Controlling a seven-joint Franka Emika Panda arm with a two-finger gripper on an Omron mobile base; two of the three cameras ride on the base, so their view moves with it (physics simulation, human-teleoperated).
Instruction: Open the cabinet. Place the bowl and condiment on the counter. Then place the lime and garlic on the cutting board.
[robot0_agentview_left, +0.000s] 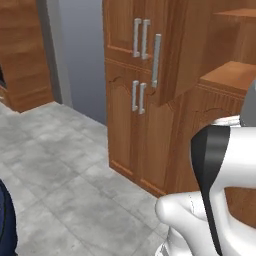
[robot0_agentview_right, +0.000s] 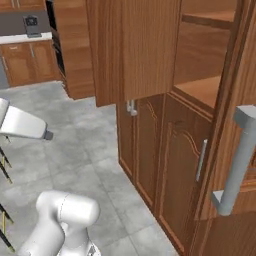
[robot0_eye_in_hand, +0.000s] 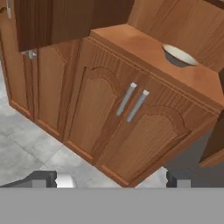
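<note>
Two dark fingertips (robot0_eye_in_hand: 43, 179) of the gripper (robot0_eye_in_hand: 113, 180) stand spread wide and empty, aimed from a distance at the cabinet (robot0_eye_in_hand: 131, 109), whose upper doors hang swung open. The cream bowl (robot0_eye_in_hand: 179, 56) sits on the brown wooden shelf (robot0_eye_in_hand: 144, 50) above the arched lower doors (robot0_eye_in_hand: 127, 131), within reach once the arm closes in, likely the next pick.

Cabinet (robot0_agentview_right: 150, 45) upper doors swung open, a bowl on the wooden shelf inside. Near door's grey bar handle (robot0_agentview_right: 235, 160) right up front at the right. Arched lower doors (robot0_agentview_right: 175, 165) shut below. White arm (robot0_agentview_right: 62, 220) low at left, grey tile floor (robot0_agentview_right: 75, 145) around.
</note>
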